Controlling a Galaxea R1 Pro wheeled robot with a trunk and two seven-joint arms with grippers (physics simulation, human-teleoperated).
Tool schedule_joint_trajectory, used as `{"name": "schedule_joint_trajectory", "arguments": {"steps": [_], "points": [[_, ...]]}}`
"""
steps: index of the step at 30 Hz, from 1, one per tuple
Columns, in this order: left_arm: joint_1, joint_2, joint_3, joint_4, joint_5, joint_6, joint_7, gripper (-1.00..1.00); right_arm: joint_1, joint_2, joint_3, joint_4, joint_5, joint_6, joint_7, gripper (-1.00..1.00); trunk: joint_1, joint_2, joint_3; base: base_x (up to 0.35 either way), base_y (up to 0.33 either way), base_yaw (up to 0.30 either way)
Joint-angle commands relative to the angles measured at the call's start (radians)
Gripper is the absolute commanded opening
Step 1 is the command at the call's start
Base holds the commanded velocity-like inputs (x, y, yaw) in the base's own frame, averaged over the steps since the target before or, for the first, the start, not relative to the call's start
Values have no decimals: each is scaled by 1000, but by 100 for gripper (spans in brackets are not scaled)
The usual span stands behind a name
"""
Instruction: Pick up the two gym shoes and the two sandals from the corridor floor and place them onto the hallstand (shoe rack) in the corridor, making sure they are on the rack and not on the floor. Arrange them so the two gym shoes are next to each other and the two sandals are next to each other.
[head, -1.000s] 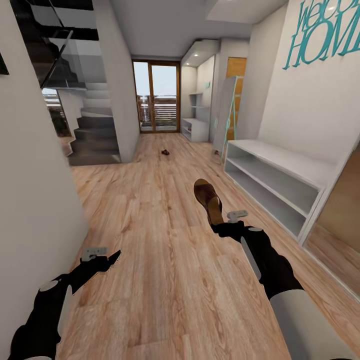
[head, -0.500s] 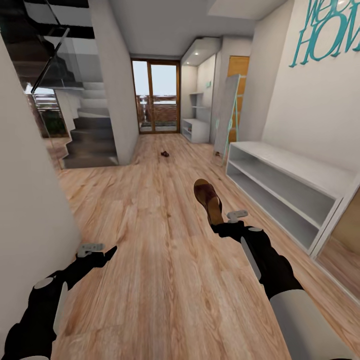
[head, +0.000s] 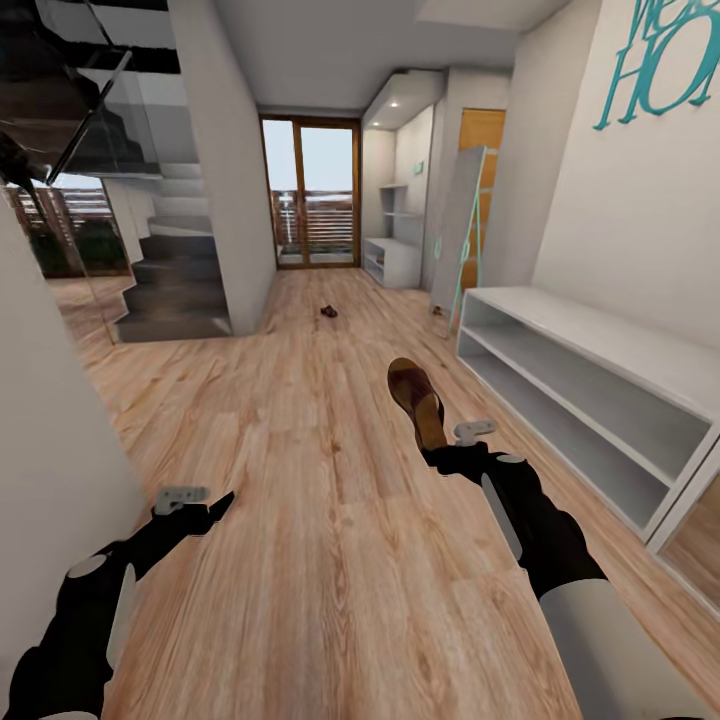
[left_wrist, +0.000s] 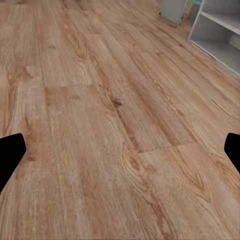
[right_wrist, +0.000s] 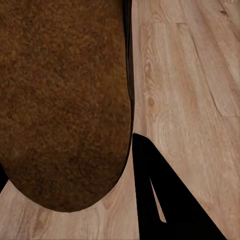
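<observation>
Along the corridor, head view: floor (head: 300, 420) is running toward a glazed door (head: 310, 195) at the far end.
Right pincer (head: 432, 447): is gripping a sandal (head: 415, 398) by one end, jaws clamped on it; the sandal is sticking forward and up, clear of the floor.
Right wrist view: the sandal's brown underside (right_wrist: 62, 100) is lying close to the lens, with one dark finger (right_wrist: 165, 200) beside it.
Left pincer (head: 205, 505): is hovering low over bare planks beside the near wall, holding nothing; in the left wrist view its two fingertips (left_wrist: 10, 155) are standing wide apart at opposite edges, with planks (left_wrist: 120, 120) between.
Rack (head: 590, 385): is standing against the right-hand wall, ahead and to the right of the sandal, its two shelves showing no shoes.
Far floor: a small dark object (head: 328, 311) is lying well ahead, before the door; too small to identify.
Stairs (head: 170, 285): are rising at the left.
</observation>
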Motion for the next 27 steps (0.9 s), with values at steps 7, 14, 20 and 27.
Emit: {"name": "schedule_joint_trajectory", "arguments": {"steps": [7, 14, 20, 27], "points": [[-1, -1, 3, -2, -5, 6, -8, 100, -1, -3, -2, -6, -7, 6, 0, -100, 0, 0, -1, 348, 0, 0], [-1, -2, 2, -1, -5, 5, -8, 100, -1, -2, 1, -5, -6, 6, 0, -100, 0, 0, -1, 348, 0, 0], [-1, -2, 1, -1, -5, 5, -8, 100, -1, -1, 2, -5, -6, 6, 0, -100, 0, 0, -1, 348, 0, 0], [-1, -2, 0, -1, -3, 5, -8, 100, -1, -1, 3, -4, -6, 6, 0, -100, 0, 0, -1, 348, 0, 0]]}}
